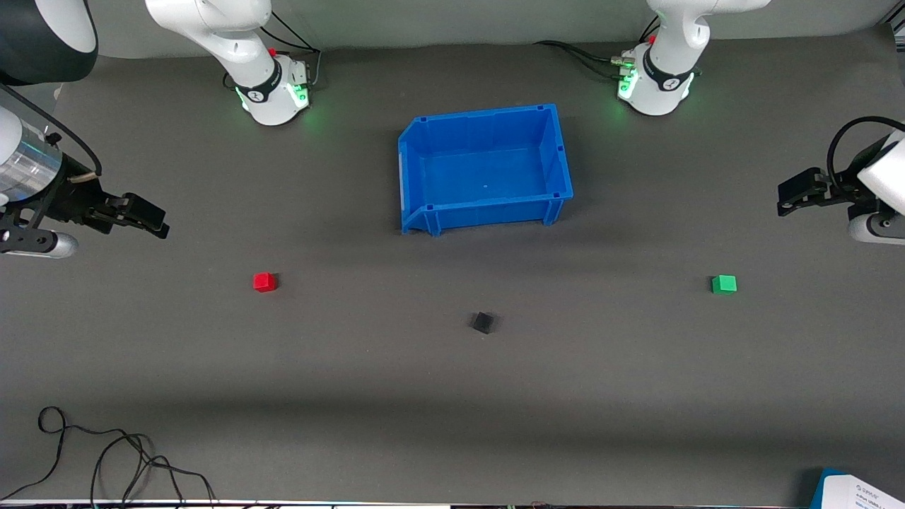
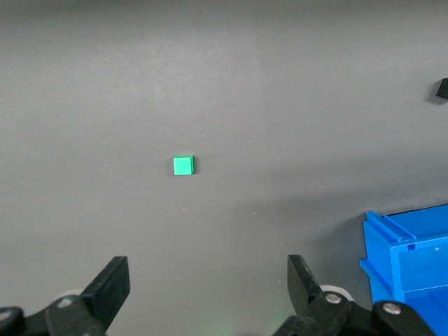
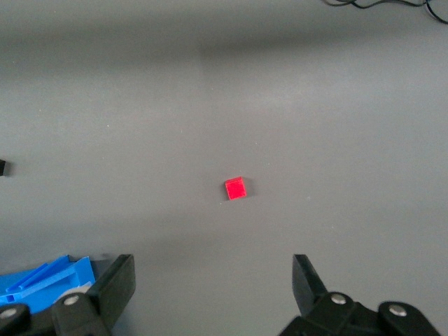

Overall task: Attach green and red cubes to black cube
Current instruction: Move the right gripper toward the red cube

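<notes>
The red cube lies on the dark table toward the right arm's end; it also shows in the right wrist view. The green cube lies toward the left arm's end and shows in the left wrist view. The black cube lies between them, nearer the front camera, and shows at the edge of both wrist views. My right gripper is open and empty, raised above the table's end. My left gripper is open and empty, raised above its end.
An empty blue bin stands mid-table, farther from the front camera than the cubes; its corner shows in both wrist views. A black cable lies at the table's near edge. A blue-and-white paper lies at the near corner.
</notes>
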Available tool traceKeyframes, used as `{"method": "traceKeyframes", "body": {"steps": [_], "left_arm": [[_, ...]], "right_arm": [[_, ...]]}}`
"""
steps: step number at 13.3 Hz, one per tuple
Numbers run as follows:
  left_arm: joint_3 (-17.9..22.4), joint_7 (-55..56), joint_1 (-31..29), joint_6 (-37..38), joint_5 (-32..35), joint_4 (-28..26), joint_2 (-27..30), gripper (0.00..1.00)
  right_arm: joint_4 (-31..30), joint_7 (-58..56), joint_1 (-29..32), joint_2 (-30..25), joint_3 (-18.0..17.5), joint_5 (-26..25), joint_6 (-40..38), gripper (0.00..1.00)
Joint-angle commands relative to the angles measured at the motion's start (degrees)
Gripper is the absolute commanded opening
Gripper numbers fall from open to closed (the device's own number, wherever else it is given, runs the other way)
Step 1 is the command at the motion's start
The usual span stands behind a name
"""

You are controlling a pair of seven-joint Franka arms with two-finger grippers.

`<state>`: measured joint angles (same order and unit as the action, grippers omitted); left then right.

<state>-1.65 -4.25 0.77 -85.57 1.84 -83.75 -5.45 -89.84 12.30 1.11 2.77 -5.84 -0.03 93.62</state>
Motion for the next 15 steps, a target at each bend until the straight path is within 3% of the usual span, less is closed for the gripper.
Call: {"method": "traceKeyframes", "body": {"steps": [1, 10, 15], "left_arm": [[0.1, -1.1, -0.2, -0.4, 0.4, -0.6, 0.4, 1.00], [0.1, -1.1, -0.2, -0.7, 0.3, -0.4, 0.4, 1.00], [0.2, -1.1, -0.2, -0.7, 0.3, -0.4, 0.4, 1.00]], "right_arm": [[2.1, -0.3, 0.1, 1.2, 0.0, -0.2, -0.2, 1.00], [2.2, 1.4, 0.5, 3.2, 0.4, -0.5, -0.1, 1.00], [1.7, 28.1, -0.2, 5.0, 0.0, 0.7, -0.6, 1.00]]}}
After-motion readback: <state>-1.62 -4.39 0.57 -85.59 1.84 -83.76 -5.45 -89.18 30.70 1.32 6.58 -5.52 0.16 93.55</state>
